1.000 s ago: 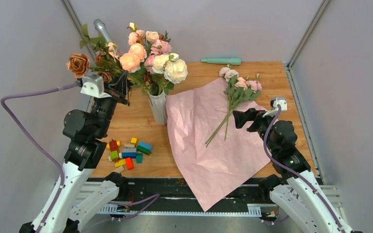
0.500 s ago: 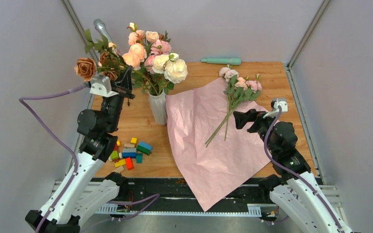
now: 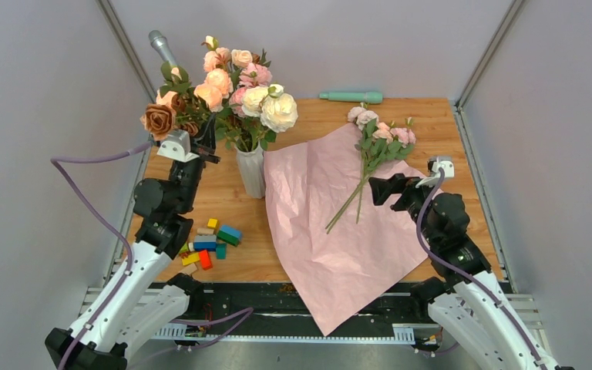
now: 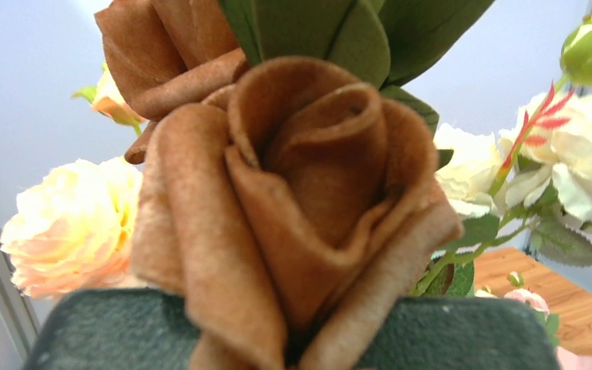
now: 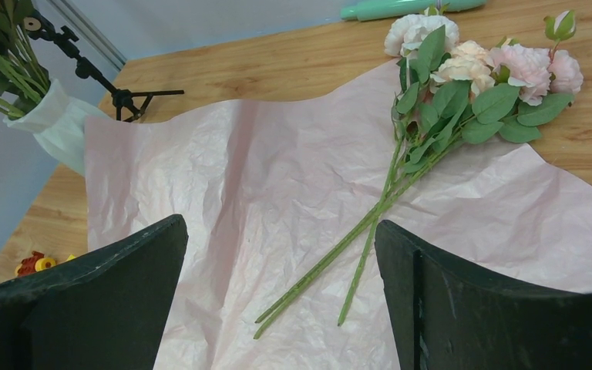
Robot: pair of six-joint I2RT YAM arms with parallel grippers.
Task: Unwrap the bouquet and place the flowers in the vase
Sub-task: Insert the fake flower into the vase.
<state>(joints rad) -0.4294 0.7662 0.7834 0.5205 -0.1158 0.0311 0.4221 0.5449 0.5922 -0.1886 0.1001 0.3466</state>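
The bouquet lies unwrapped: its pink paper [image 3: 339, 223] is spread flat, and the flowers [image 3: 378, 132], small white and pale pink roses, rest on it with their thin stems [image 5: 354, 247] pointing toward me. My right gripper [image 3: 384, 186] hovers open just right of those stems, which show between its fingers [image 5: 470, 301] in the right wrist view. The white ribbed vase [image 3: 252, 171] stands left of the paper and holds large peach, pink and cream blooms. My left gripper [image 3: 200, 135] is raised beside the vase, shut on the stem of a brown rose [image 4: 301, 200].
Several coloured toy bricks [image 3: 204, 243] lie on the wooden table in front of the vase. A mint green tool [image 3: 351, 97] lies at the table's back edge. A grey rod [image 3: 162, 48] sticks up at the back left. Grey walls close both sides.
My left arm has carried the brown rose bunch to the right, close to the blooms in the vase. The right arm has barely moved.
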